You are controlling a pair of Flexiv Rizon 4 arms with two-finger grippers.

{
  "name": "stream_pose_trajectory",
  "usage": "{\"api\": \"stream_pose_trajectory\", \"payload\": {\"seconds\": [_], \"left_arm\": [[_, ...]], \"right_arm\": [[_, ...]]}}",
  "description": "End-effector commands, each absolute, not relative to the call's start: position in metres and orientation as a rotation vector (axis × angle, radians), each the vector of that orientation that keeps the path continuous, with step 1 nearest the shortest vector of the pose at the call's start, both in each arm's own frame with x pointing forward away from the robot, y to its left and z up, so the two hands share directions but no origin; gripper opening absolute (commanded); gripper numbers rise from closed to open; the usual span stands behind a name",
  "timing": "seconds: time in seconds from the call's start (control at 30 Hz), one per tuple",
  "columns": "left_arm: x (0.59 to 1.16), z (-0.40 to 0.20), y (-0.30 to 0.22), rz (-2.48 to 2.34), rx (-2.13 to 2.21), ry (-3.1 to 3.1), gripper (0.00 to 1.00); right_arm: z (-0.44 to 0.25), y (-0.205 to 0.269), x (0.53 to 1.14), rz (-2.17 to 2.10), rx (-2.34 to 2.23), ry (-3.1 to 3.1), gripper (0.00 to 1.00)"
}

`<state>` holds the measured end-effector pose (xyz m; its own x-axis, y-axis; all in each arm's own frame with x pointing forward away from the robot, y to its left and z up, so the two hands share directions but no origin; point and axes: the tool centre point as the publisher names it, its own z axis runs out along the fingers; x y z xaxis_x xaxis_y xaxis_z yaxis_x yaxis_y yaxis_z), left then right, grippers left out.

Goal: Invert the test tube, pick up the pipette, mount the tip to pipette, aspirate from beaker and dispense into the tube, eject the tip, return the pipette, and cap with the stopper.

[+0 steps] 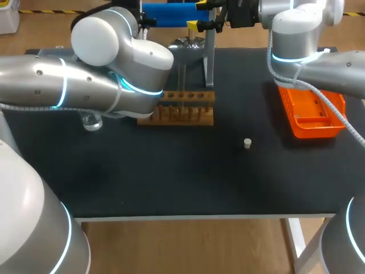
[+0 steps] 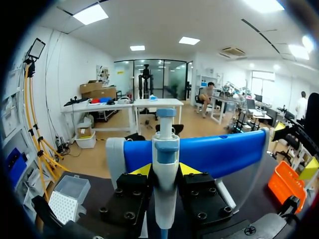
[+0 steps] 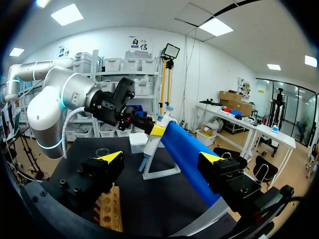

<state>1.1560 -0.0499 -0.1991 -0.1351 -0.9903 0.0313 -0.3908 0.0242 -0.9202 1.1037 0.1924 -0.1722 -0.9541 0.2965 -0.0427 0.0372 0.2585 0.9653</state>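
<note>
Pipette (image 2: 165,149) hanging upright on the blue crossbar of its stand (image 2: 219,154), at the far edge of the table behind the wooden rack (image 1: 182,111). The left gripper (image 2: 165,170) is closed on the pipette body, one yellow tip pressed to each side just below the crossbar. The left arm (image 1: 85,80) passes over the rack's left end to reach it.

The right gripper (image 3: 162,158) hovers beyond the rack's right end, close to the same crossbar. Its fingers are spread wide and hold nothing. The right arm (image 1: 319,63) enters above the orange tray (image 1: 313,123), which lies well to the right of the rack.

The surface is a matte black table (image 1: 171,182) with a pale front edge.
- Stopper (image 1: 247,143): a small white plug, standing alone in front of the rack and to its right, apart from everything else.
- Beaker (image 1: 91,121): clear glass, left of the rack, partly hidden under the left arm.
- Tip box (image 2: 67,199): clear-lidded, beyond the rack's left end, near the foot of the stand.
- Slim clear tube (image 1: 182,80): appears to rise from the rack's rear row, though its outline is faint.
</note>
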Motion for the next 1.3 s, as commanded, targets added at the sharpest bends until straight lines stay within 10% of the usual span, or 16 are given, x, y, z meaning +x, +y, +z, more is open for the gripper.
{"api": "stream_pose_trajectory", "payload": {"seconds": [0.03,0.93,0.97,1.13,1.3], "left_arm": [[1.159,-0.197,-0.048,-1.099,-1.43,1.611,0.0],[1.159,-0.21,-0.054,-1.083,-1.455,1.633,0.0],[1.159,-0.21,-0.054,-1.083,-1.457,1.633,0.04],[1.159,-0.21,-0.054,-1.089,-1.462,1.638,1.0],[1.158,-0.208,-0.055,-1.091,-1.461,1.637,1.0]], "right_arm": [[-0.171,0.192,1.105,1.762,0.311,2.318,1.0],[-0.171,0.192,1.105,1.762,0.311,2.318,1.0],[-0.171,0.192,1.105,1.762,0.311,2.318,1.0],[-0.171,0.192,1.105,1.762,0.311,2.318,1.0],[-0.171,0.192,1.105,1.762,0.311,2.318,1.0]]}}
